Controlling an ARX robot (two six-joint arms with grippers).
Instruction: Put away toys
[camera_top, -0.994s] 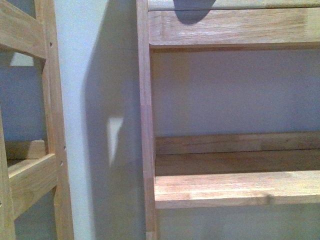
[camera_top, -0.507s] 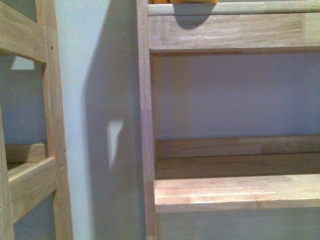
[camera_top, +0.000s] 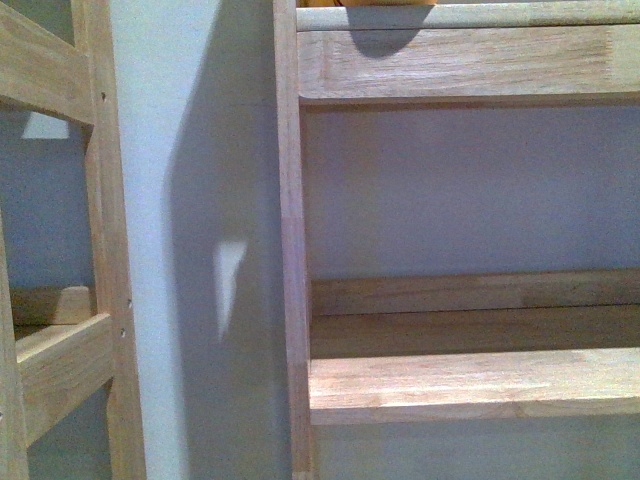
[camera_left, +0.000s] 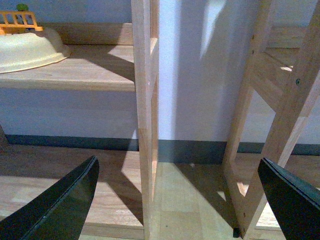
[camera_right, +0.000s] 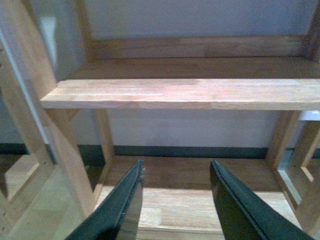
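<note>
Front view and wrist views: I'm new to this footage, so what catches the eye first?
Bare wooden shelves fill the front view, with an orange-yellow sliver of toy at its top edge. In the left wrist view, a cream bowl-like thing sits on a shelf, and the open left tool frames an upright post.

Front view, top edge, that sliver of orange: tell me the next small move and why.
Probably tilt or raise the view toward the upper shelf. Only a thin strip of the orange toy shows above its rail, too little to judge how it sits. The left pincer is open and empty, and so is the right pincer, both low by the bottom shelves, so neither is placed to act yet.
</note>
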